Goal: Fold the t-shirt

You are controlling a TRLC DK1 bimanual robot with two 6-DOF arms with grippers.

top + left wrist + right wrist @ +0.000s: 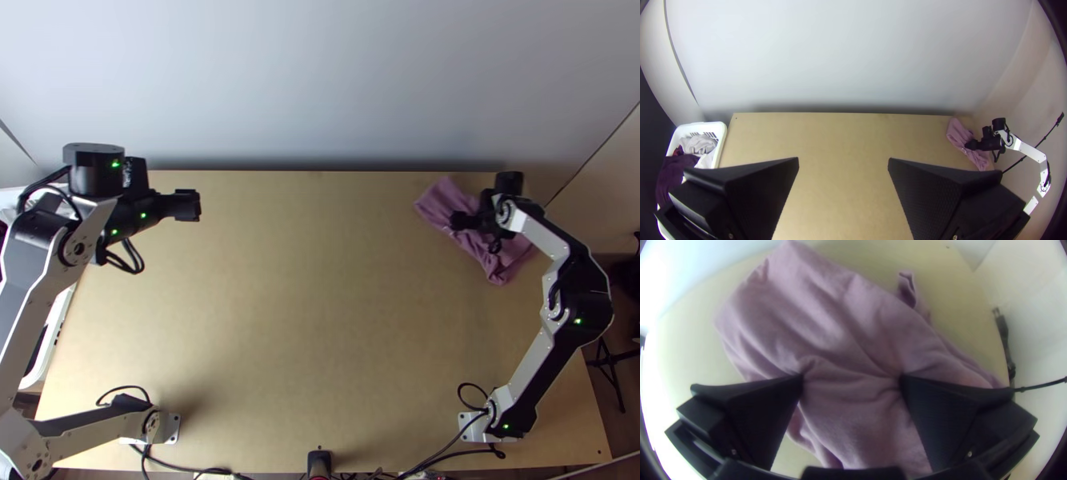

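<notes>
The pink-purple t-shirt (442, 200) lies bunched near the table's far right corner. Over it is my right gripper (464, 221); in the right wrist view this gripper (851, 375) is open, its two tips down at the creased cloth (831, 320), with fabric rising in wrinkles between them. My left gripper (189, 206) is above the table's far left part, away from the shirt. Seen in the left wrist view, that gripper (843, 160) is open with nothing between its fingers, and the shirt (961, 135) lies far off beside the right arm.
A white basket (721, 133) holding grey, white and dark purple cloth stands beyond the table's left edge. The bare wooden table (304, 304) stretches between the arms. A pale wall (320, 88) rises behind its far edge. Cables (432, 456) run along the near edge.
</notes>
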